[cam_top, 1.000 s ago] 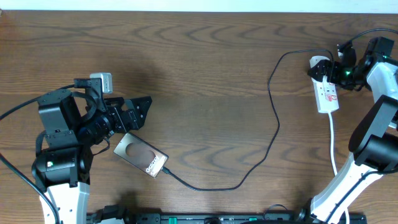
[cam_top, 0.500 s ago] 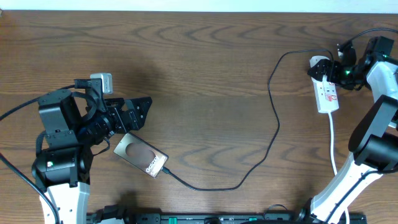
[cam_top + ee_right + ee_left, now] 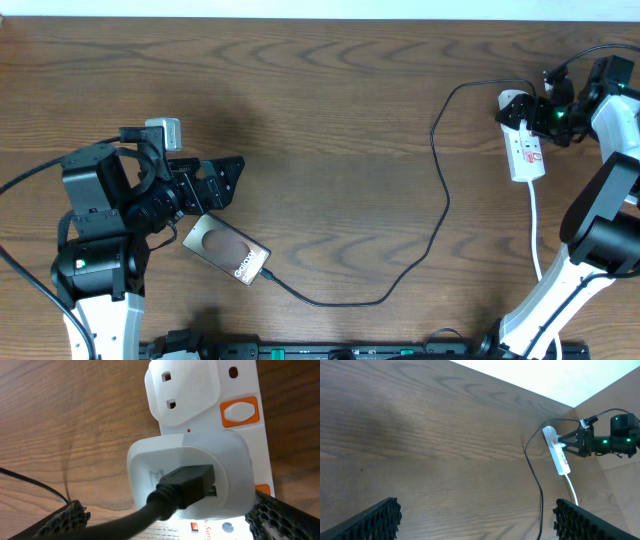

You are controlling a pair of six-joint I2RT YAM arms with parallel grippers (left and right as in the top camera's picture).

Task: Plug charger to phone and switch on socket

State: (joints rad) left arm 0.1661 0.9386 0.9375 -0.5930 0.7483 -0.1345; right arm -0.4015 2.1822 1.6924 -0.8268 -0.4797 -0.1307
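The bronze phone (image 3: 227,251) lies at the lower left with the black charger cable (image 3: 444,190) plugged into its lower right end. The cable curves across the table to a white adapter (image 3: 513,104) in the white socket strip (image 3: 526,148) at the right; the strip also shows in the left wrist view (image 3: 556,452). My left gripper (image 3: 222,181) is open and empty high above the table, just beyond the phone. My right gripper (image 3: 541,110) is open right at the adapter (image 3: 187,480), its fingers on either side of it. An orange switch (image 3: 240,410) shows beside the adapter.
The strip's white cord (image 3: 536,232) runs down the right side towards the table's front edge. The right arm's base stands at the lower right, the left arm's base at the lower left.
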